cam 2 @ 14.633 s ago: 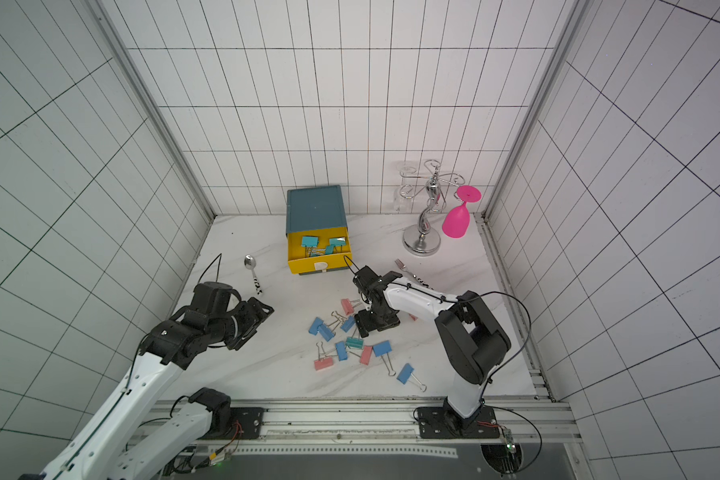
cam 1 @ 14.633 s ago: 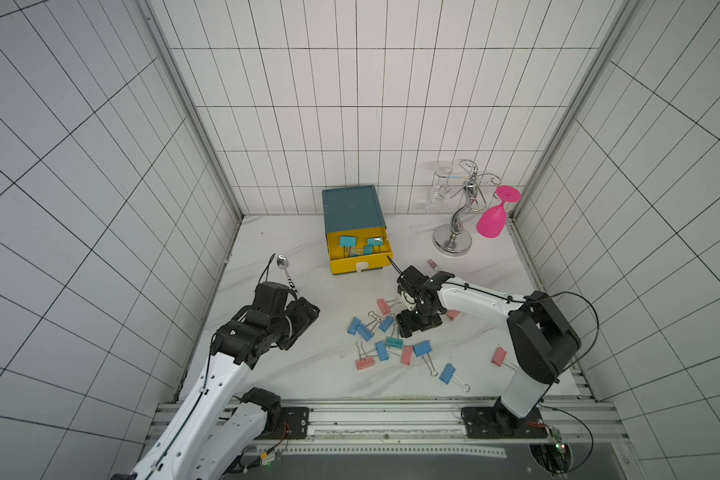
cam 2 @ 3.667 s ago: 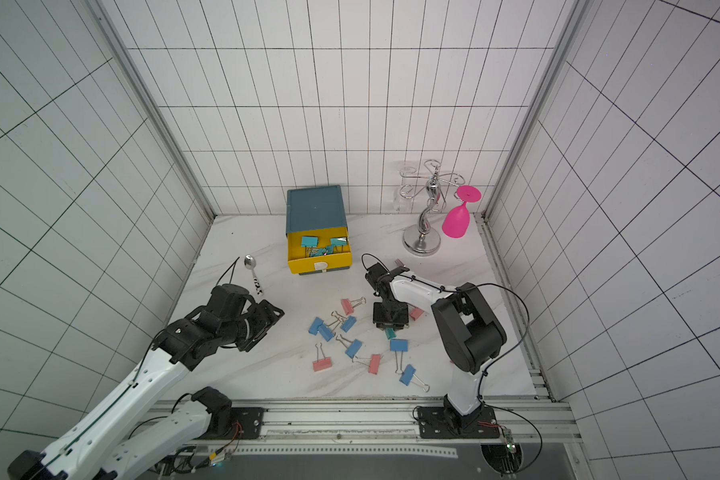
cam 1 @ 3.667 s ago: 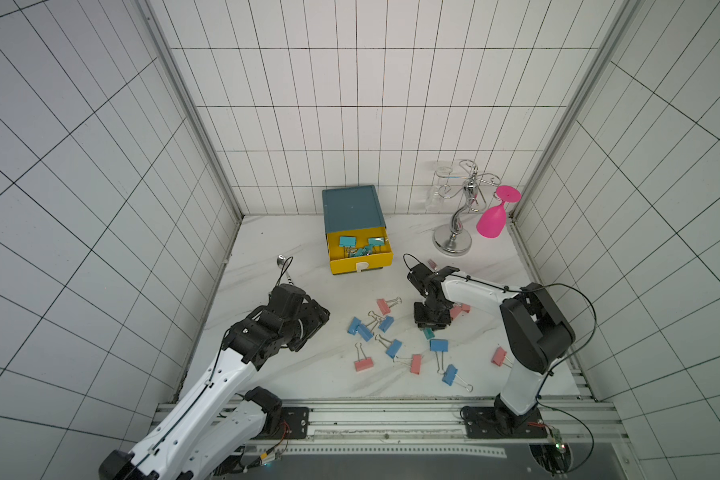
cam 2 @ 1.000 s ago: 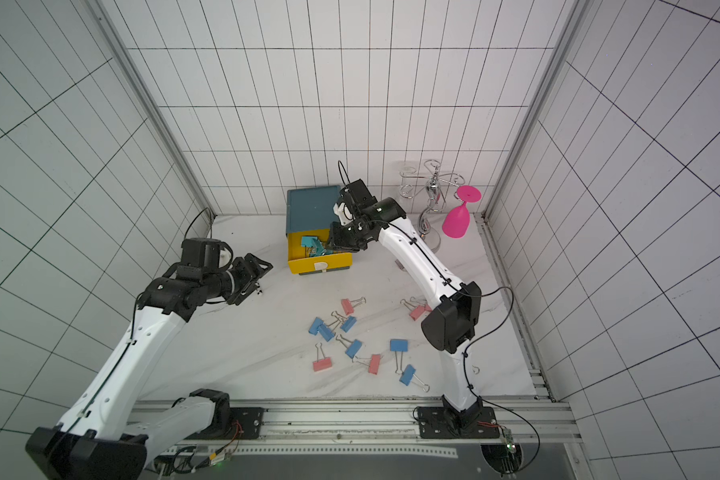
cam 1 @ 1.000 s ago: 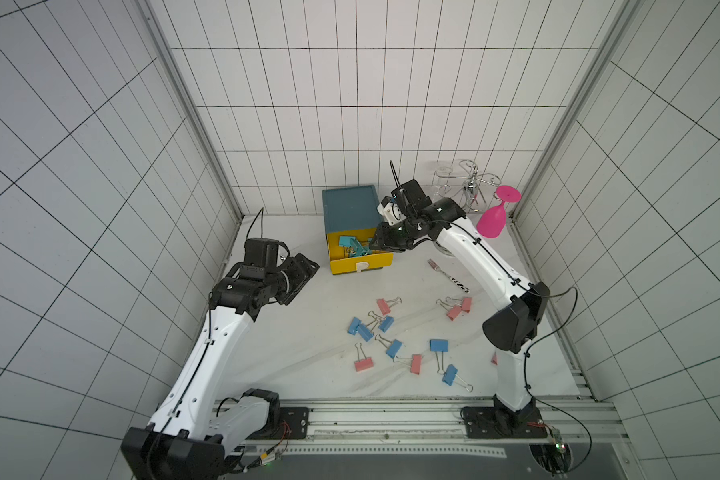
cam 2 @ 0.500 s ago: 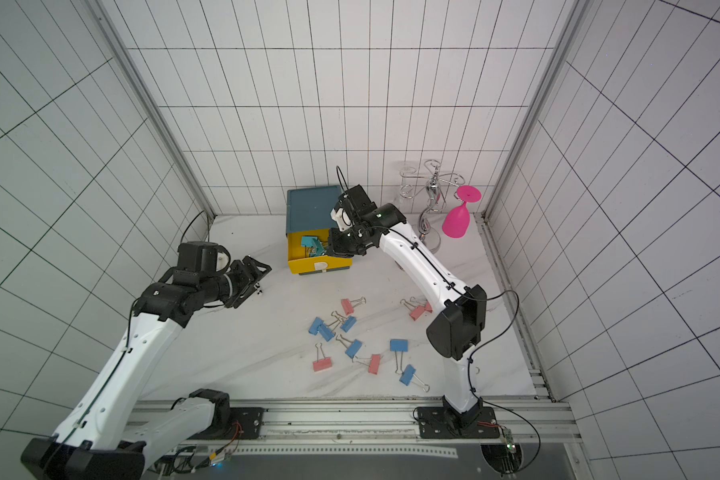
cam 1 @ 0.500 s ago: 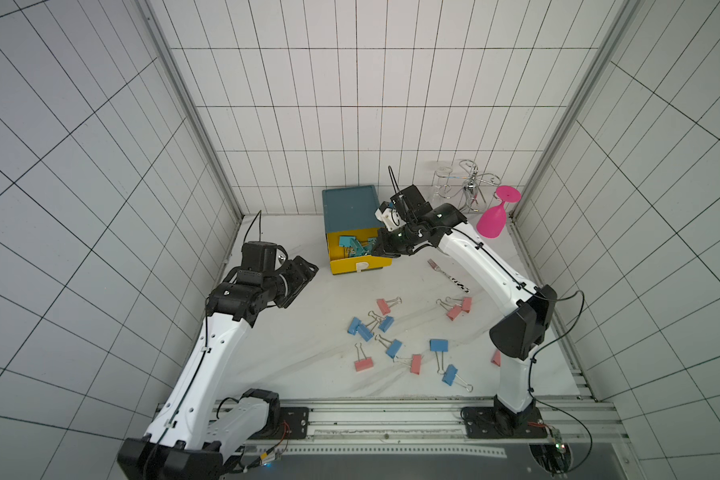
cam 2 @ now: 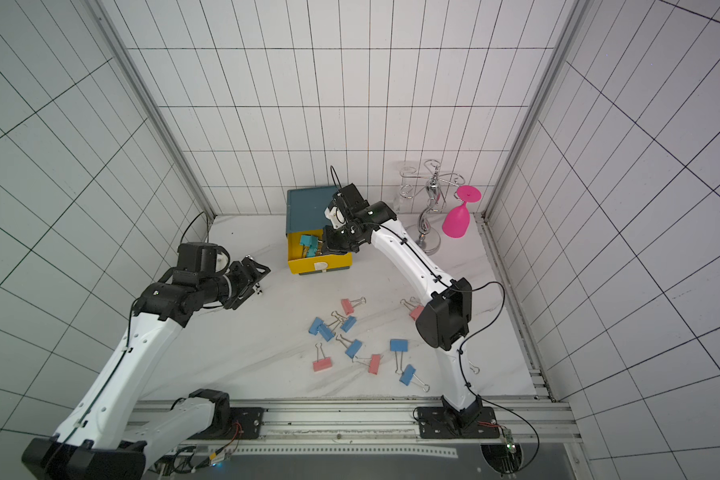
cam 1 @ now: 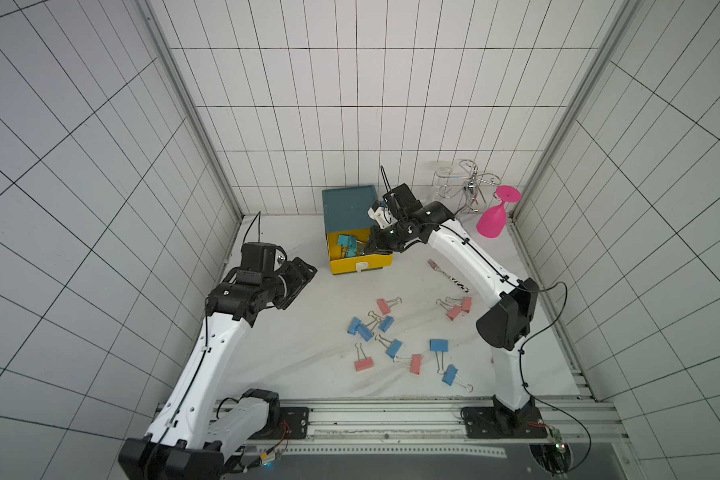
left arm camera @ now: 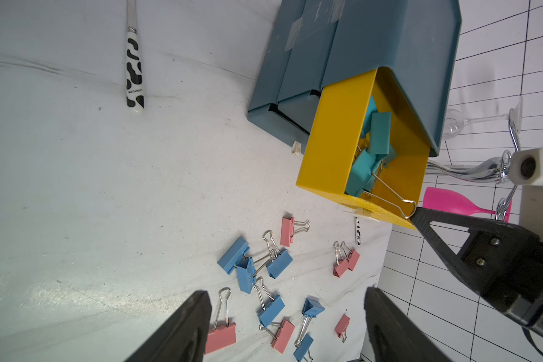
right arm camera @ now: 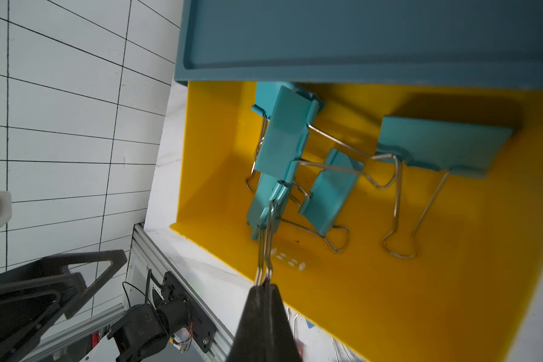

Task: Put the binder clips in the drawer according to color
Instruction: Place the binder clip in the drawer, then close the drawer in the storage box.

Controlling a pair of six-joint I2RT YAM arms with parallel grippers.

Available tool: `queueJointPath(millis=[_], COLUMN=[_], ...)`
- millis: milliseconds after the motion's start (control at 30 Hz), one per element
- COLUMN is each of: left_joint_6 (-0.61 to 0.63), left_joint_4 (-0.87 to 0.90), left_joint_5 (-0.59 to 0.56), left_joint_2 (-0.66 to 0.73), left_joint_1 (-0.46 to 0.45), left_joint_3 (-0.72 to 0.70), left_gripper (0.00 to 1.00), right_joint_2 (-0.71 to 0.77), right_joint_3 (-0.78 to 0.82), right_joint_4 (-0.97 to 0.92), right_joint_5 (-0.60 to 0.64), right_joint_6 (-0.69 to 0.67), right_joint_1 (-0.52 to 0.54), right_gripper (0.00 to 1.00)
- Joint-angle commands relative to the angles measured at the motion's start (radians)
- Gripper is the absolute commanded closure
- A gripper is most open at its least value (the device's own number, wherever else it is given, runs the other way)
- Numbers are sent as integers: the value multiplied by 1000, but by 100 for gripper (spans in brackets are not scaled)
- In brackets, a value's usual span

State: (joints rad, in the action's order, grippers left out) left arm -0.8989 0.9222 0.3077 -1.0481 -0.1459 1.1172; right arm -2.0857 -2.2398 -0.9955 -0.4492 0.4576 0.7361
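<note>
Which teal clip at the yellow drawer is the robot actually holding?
The teal clip whose silver wire handles are pinched between the right arm's shut jaws. The other teal clips lie loose in the yellow drawer, handles free.

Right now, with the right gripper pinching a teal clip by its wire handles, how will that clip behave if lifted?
The teal clip may dangle and swing, since the right gripper holds only its wire handles. It looks thin and light. It may drag neighbours: wires of other clips cross it in the yellow drawer.
</note>
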Motion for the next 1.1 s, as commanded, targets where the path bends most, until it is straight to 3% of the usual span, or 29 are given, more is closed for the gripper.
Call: queueJointPath(millis=[0, 300, 533, 733, 833, 933, 1033, 1067], left_joint_6=[33, 59, 62, 37, 11, -29, -76, -90], left_joint_4=[12, 24, -7, -50, -81, -139, -203, -220], left_joint_5=[0, 22, 57, 136, 148, 156, 189, 199], left_joint_2=[-5, -23, -69, -117, -132, -126, -118, -118], left_joint_1=[15, 50, 52, 43, 3, -40, -55, -55], left_joint_3=[5, 15, 48, 58, 43, 13, -40, -58], left_gripper=[20, 20, 19, 26, 38, 60, 97, 100], right_joint_2=[-46, -170, -49, 90, 187, 284, 370, 394], right_joint_3=[-73, -258, -150, -12, 135, 302, 474, 529], right_joint_4=[7, -24, 18, 34, 76, 128, 195, 218], right_joint_5=[-18, -21, 8, 20, 14, -3, -33, -48], right_joint_6=[10, 46, 17, -27, -23, -11, 20, 35], right_joint_1=[2, -8, -56, -68, -88, -118, -150, -161], right_gripper=[100, 100, 97, 97, 99, 100, 100, 100])
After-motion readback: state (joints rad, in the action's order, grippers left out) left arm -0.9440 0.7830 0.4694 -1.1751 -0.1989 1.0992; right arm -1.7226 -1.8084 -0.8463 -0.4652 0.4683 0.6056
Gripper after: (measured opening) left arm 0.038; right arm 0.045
